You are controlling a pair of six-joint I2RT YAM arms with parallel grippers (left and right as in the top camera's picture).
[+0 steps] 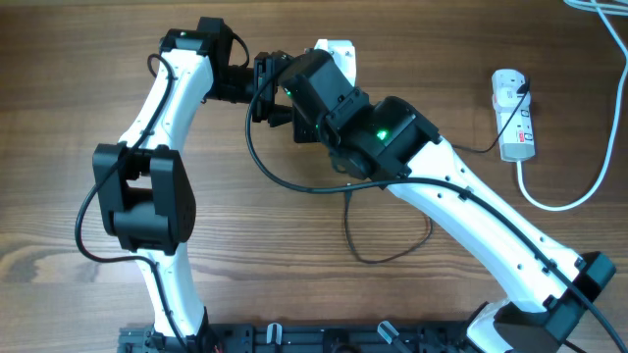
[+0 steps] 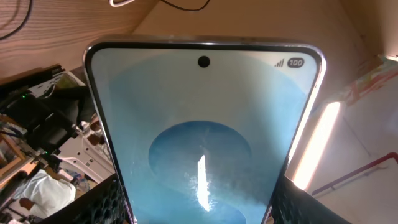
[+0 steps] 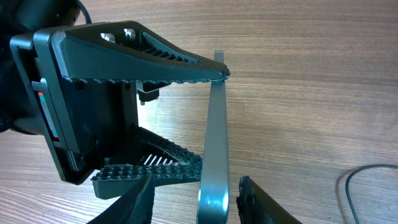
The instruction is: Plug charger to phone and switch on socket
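Note:
The phone (image 2: 199,130) shows its glowing cyan screen in the left wrist view, held between the two fingers of my left gripper (image 2: 199,202), which is shut on its sides. In the right wrist view the phone appears edge-on as a silver rim (image 3: 214,143) clamped by the left gripper's black fingers (image 3: 149,62). My right gripper (image 3: 194,186) is open and straddles the phone's near end, with a gap on each side. The thin black charger cable (image 1: 285,181) curves over the table towards the white socket (image 1: 513,118). The connector tip is hidden.
In the overhead view both wrists crowd together at the top centre, left gripper (image 1: 263,88) against the right wrist (image 1: 324,98). The socket's white cord (image 1: 579,196) loops at the right edge. A cable bend (image 3: 357,177) lies on the wood.

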